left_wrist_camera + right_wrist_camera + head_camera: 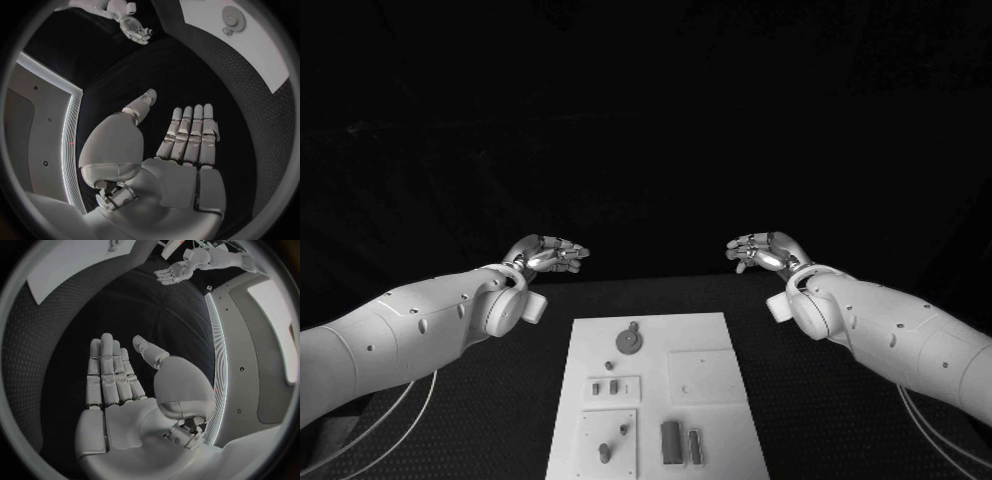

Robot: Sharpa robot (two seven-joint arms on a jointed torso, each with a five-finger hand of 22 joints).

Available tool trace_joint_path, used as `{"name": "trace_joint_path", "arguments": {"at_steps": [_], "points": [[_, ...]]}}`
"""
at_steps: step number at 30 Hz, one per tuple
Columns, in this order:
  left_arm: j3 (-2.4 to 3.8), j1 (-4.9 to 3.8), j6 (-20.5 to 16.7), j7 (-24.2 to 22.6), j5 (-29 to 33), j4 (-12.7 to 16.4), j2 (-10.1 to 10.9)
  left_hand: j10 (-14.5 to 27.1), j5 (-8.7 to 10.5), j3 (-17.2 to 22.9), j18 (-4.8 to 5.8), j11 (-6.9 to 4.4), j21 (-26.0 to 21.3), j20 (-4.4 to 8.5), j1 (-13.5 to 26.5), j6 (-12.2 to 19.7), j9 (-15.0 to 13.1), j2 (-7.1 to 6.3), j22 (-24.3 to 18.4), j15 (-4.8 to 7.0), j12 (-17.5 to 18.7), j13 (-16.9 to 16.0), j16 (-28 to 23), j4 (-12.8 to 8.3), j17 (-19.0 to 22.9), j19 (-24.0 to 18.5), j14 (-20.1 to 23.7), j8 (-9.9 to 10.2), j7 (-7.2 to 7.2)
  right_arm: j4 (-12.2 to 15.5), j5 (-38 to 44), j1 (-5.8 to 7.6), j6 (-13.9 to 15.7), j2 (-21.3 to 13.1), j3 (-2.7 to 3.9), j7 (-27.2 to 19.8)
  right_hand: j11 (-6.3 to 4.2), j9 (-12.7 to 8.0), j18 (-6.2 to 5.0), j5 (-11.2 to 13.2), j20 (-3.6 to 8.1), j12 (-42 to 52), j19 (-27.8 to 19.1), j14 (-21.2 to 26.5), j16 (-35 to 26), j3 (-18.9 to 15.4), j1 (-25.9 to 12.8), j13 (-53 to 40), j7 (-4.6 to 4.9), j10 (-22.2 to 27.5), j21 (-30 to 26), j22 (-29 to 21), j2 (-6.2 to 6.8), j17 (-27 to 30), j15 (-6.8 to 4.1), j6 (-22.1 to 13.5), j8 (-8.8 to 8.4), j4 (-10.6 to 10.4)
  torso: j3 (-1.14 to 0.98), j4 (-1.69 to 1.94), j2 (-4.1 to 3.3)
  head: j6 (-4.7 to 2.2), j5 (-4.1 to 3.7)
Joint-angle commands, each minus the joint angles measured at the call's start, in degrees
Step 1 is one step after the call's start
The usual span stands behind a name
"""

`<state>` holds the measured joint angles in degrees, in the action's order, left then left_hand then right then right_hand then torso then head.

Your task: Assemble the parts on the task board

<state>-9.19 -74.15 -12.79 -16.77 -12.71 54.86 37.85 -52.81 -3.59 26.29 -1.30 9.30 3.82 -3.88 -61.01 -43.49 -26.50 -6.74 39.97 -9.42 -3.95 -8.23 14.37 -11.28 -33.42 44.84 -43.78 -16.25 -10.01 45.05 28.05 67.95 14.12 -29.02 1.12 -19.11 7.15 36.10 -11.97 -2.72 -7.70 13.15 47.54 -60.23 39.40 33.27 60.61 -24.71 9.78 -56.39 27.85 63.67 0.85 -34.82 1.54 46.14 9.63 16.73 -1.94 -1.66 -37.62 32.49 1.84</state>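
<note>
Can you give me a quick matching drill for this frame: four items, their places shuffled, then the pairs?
Items:
1. left hand
2. right hand
3. round disc part
4. two upright bar parts

Places or states:
A. near end of the task board
B. beyond the board's far right corner, fingers apart, holding nothing
C. far end of the board
D. beyond the board's far left corner, fingers apart, holding nothing

Pairs: 1-D, 2-B, 3-C, 4-A
</note>
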Motion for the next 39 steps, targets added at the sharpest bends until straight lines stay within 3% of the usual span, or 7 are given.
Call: {"name": "trace_joint_path", "arguments": {"at_steps": [1, 5, 12, 21, 22, 31, 39], "points": [[0.06, -0.05, 2.82, -3.11, 4.31, -0.58, -0.45, 0.25, 0.34, -0.69, 0.5, -0.23, 0.0, 0.09, 0.51, 0.48, 0.08, 0.51, -0.27, 0.09, 0.15, 0.37, -0.18, -0.14, 0.14, -0.24, -0.29, 0.25, 0.07, -1.08, -4.67, -0.13, -4.53, 0.64, 0.34, -2.14, -0.07, -0.22, -1.27, -0.08, -0.03, -0.83, 1.02, -1.52, -0.92, -1.11, -0.85, 1.55, -0.13, -1.05, 0.17, -0.02, -0.17, -0.14, -0.25, 0.15, 0.08, -0.1, -0.24, -0.48, 0.99, -2.01, 0.6], [0.07, -0.04, 3.03, -3.32, 4.35, -0.9, -1.06, 0.29, 0.38, -1.32, 0.62, -0.39, -0.01, 0.15, 1.02, 0.61, 0.1, 0.85, -0.65, 0.14, 0.12, 0.78, -0.52, -0.57, 0.52, -0.25, 0.07, 0.28, 0.13, -1.69, -5.9, -0.5, -4.72, 1.06, 0.41, -1.97, 0.04, -0.62, -0.58, -0.1, -0.92, -1.97, -2.3, 1.16, -4.95, -2.47, -1.69, 3.65, -0.19, -1.92, -2.37, -1.04, -0.39, 0.59, 0.83, 0.11, 0.31, -0.17, -0.44, -0.53, 1.31, -2.75, 1.0], [0.06, 0.08, 3.12, -3.14, 4.36, -1.28, -1.63, 0.58, 0.59, -2.36, 1.17, -0.51, -0.24, -0.08, 1.92, 0.93, 0.15, 1.19, -1.64, -0.05, 0.19, 1.59, -1.58, -1.39, 1.45, -1.52, 1.66, 0.39, 0.23, -1.07, -7.01, -0.93, -7.67, 0.9, 0.4, -1.45, 1.86, -1.71, 3.85, 0.02, -3.87, -6.44, -17.7, 21.78, -20.11, -3.67, -4.62, 7.99, 0.54, 1.74, -13.06, -5.64, -0.34, 7.28, 8.6, -2.06, -0.51, -0.92, -0.88, -0.28, 1.83, -2.71, 1.77], [0.04, 0.5, -0.15, -2.03, 5.65, 0.3, -1.93, 18.04, 0.42, -5.2, 1.3, -1.66, -0.39, -5.49, 6.82, 12.79, 1.56, -2.15, -4.61, -1.44, 0.73, 4.92, -7.72, 0.49, 3.99, -15.67, 14.0, 5.46, 3.44, -0.71, -9.45, -1.6, -11.68, 0.81, 0.39, 0.36, 3.58, -8.97, 9.46, -0.09, -5.43, -9.86, -36.5, 45.52, -32.44, -9.92, -19.57, 17.91, 1.13, 29.75, -20.99, -18.67, -2.51, 18.37, 10.31, -22.82, -6.39, -12.08, -1.07, -0.2, 2.01, -2.73, 1.53], [-0.01, 0.44, 1.37, -1.89, 4.16, -0.08, -1.72, 52.81, 3.59, -26.29, 1.3, -9.3, -3.82, 3.88, 61.01, 43.49, 26.5, 6.74, -39.97, 9.42, 3.95, 8.23, -14.37, 11.28, 33.42, -44.84, 43.78, 16.25, 10.01, -0.77, -7.13, -1.52, -8.48, 0.77, 0.37, -0.19, -7.15, -36.1, 11.97, 2.72, 7.7, -13.15, -47.54, 60.23, -39.4, -33.27, -60.61, 24.71, -9.78, 56.39, -27.85, -63.67, -0.85, 34.82, -1.54, -46.14, -9.63, -16.73, -1.01, -0.23, 1.97, -2.72, 1.54], [1.32, 2.4, -3.36, -3.5, 5.4, 5.01, -0.48, 52.81, 3.59, -26.29, 1.3, -9.3, -3.82, 3.88, 61.01, 43.49, 26.5, 6.74, -39.97, 9.42, 3.95, 8.23, -14.37, 11.28, 33.42, -44.84, 43.78, 16.25, 10.01, 4.32, -9.46, -2.22, -4.2, -1.06, 0.21, -1.36, -7.15, -36.1, 11.97, 2.72, 7.7, -13.15, -47.54, 60.23, -39.4, -33.27, -60.61, 24.71, -9.78, 56.39, -27.85, -63.67, -0.85, 34.82, -1.54, -46.14, -9.63, -16.73, 0.61, 0.81, 4.42, -0.19, -0.31], [4.7, 7.39, -15.39, -7.6, 8.54, 17.96, 2.67, 52.81, 3.59, -26.29, 1.3, -9.3, -3.82, 3.88, 61.01, 43.49, 26.5, 6.74, -39.97, 9.42, 3.95, 8.23, -14.37, 11.28, 33.42, -44.84, 43.78, 16.25, 10.01, 17.26, -15.39, -4.0, 6.71, -5.72, -0.22, -4.33, -7.15, -36.1, 11.97, 2.72, 7.7, -13.15, -47.54, 60.23, -39.4, -33.27, -60.61, 24.71, -9.78, 56.39, -27.85, -63.67, -0.85, 34.82, -1.54, -46.14, -9.63, -16.73, 1.94, 1.66, 6.44, 1.89, -1.84]]}}
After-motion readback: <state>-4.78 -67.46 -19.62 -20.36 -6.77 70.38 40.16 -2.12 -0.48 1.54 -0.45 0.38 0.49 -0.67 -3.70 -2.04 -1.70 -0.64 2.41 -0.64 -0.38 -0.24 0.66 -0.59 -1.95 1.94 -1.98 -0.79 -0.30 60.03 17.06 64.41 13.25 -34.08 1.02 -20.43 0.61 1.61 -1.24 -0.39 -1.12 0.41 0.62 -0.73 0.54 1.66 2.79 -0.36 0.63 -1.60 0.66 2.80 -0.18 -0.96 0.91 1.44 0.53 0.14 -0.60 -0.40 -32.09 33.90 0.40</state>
